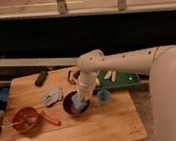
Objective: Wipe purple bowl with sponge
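Sponge [78, 104] beneath hand [85, 95], inside purple bowl [66, 105]

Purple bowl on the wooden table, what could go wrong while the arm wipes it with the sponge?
The gripper is down in the dark purple round bowl with the blue sponge. Nothing braces the bowl, so wiping might slide or tip it. The small blue cup stands close beside it; the gripper could knock it over.

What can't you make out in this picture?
All camera view.
Hand, down in the purple bowl: mostly hidden by the wrist above it.
Sponge: only a blue patch shows beneath the hand.
Dark thing behind the wrist: half hidden, too blurred to name.
Pieces on the green tray: too small to identify.
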### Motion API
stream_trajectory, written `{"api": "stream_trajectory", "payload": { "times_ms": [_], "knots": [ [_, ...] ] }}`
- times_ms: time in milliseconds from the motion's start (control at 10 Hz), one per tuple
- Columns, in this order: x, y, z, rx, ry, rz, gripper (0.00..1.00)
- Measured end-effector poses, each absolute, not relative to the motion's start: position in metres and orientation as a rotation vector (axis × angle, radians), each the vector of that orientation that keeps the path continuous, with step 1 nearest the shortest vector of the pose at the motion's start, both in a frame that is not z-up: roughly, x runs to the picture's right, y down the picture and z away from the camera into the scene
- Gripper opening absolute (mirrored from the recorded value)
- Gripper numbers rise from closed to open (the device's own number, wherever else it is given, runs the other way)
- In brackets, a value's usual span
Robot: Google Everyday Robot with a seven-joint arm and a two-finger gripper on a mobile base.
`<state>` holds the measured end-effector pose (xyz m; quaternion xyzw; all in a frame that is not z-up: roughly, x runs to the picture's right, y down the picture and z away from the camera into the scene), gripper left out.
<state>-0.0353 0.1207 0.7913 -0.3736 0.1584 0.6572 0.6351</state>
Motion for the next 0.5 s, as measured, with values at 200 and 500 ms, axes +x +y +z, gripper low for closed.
{"api": "stream_trajectory", "payload": {
  "times_ms": [200,500],
  "knots": [
    [-0.047,0.117,0.791,-0.854,0.346,1.484,0.00],
    [-0.065,0.123,0.784,-0.878,0.317,1.449,0.00]
  ]
}}
